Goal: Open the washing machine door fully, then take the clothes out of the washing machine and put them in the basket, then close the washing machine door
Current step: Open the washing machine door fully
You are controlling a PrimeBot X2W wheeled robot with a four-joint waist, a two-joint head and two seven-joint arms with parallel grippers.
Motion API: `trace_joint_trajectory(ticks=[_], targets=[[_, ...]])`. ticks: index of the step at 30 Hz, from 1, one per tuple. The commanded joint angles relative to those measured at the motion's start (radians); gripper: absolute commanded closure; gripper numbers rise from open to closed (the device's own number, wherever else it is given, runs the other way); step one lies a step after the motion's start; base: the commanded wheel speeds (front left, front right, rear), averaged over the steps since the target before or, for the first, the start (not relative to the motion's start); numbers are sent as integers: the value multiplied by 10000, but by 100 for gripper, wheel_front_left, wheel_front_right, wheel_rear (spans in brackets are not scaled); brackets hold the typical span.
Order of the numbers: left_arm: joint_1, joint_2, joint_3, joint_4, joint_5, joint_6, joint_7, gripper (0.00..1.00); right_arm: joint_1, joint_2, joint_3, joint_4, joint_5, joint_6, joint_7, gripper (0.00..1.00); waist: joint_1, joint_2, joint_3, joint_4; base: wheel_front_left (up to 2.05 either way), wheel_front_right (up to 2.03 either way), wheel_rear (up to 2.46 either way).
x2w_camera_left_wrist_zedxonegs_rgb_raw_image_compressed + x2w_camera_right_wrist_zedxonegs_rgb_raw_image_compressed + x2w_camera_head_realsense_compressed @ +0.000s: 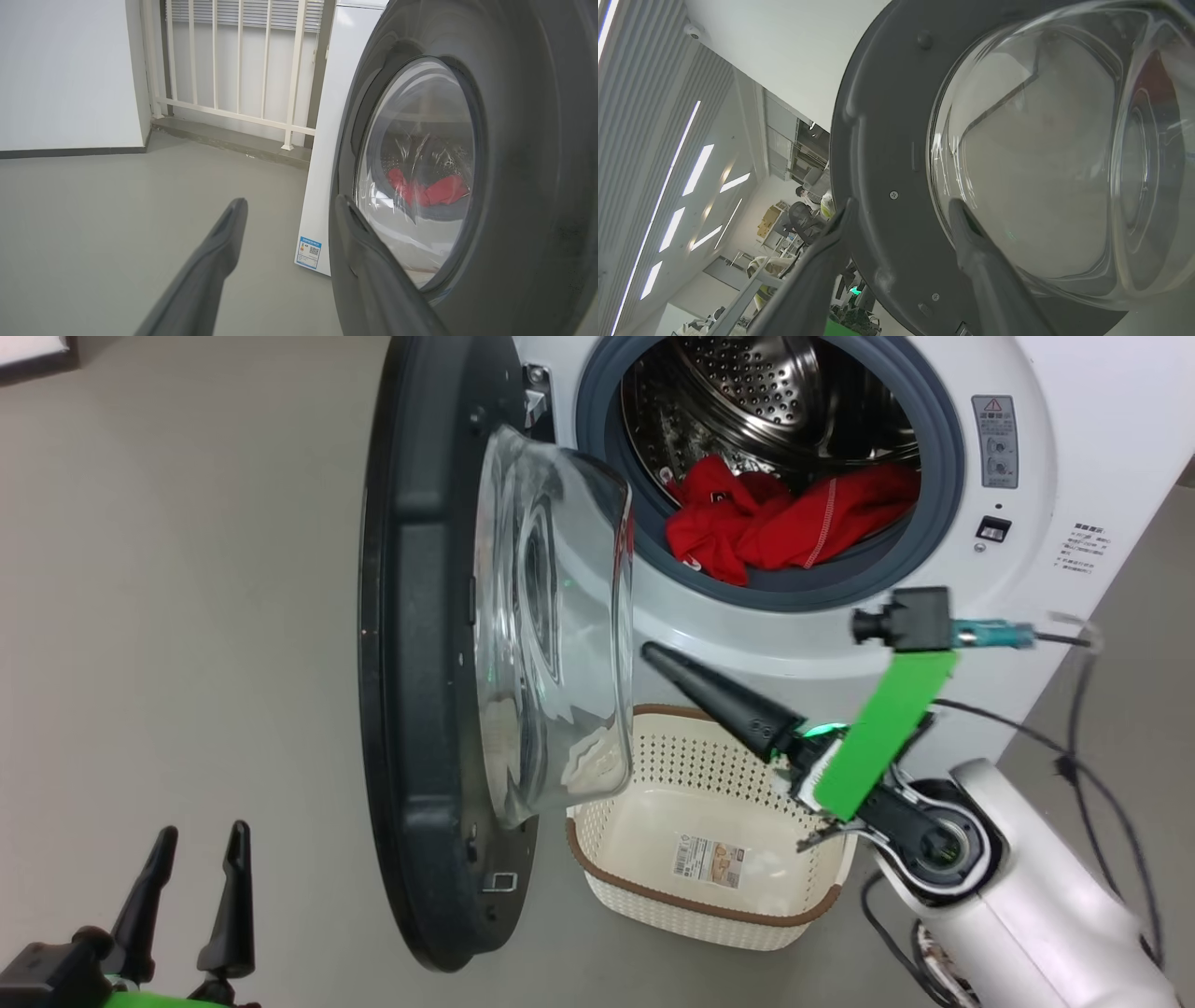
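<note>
Currently the washing machine door [420,663] stands wide, exposing the clothes [766,527]. My right gripper [901,207] and left gripper [204,835] flank the door, both open and empty. The basket [691,924] sits just beside it, ready for loading.

**White, black and red against a grey floor [187,616]**

The washing machine [1074,504] is finished in white, with a slate-grey gasket [794,590], a silvery drum [775,383] dotted with rows of small holes, and a small blue label [308,252] low on its side. The washing machine door [420,663] is glossy black around a clear glass bowl [551,635]. The clothes [775,523] are bright red, crossed by a thin white stitching line. The basket [644,775] is coloured cream-white, its walls patterned with a regular grid of holes and its rim trimmed in brown; a pale sticker [708,859] is seen on its bottom. Black fingers are carried by the left gripper [204,831] and the right gripper [903,205], and a bright green bracket [887,728] is fixed to the right wrist.
</note>
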Motion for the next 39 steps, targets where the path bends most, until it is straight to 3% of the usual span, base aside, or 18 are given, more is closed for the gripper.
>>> trace_joint_trajectory(ticks=[1,9,16,20,23,32,39], targets=[[-168,227,406,-281,76,-29,-82,0,109,-62,-11,-488,-544,17,-493,0,0,0,3,-16,0,0,0],[-189,184,457,-356,75,-29,-82,0,802,-798,196,-1214,-3238,17,-3555,0,0,0,55,-41,0,0,0],[-172,144,369,-344,81,-29,-82,0,1652,-1216,205,-563,-4841,17,-6060,0,0,0,-19,72,0,0,0],[-129,159,367,-357,70,-29,-82,0,2216,-1268,-147,-41,-6091,17,-6366,0,0,0,-40,126,0,0,0],[-91,190,420,-381,51,-29,-82,0,2624,-776,-812,51,-6634,17,-6390,0,0,0,-35,112,0,0,0],[-118,233,454,-392,31,-29,-82,0,3553,277,-2522,297,-9809,17,-6396,0,0,0,-3,123,0,0,0],[-159,235,519,-389,16,-29,-82,0,3860,687,-2978,496,-11125,17,-6397,0,0,0,85,87,0,0,0]])
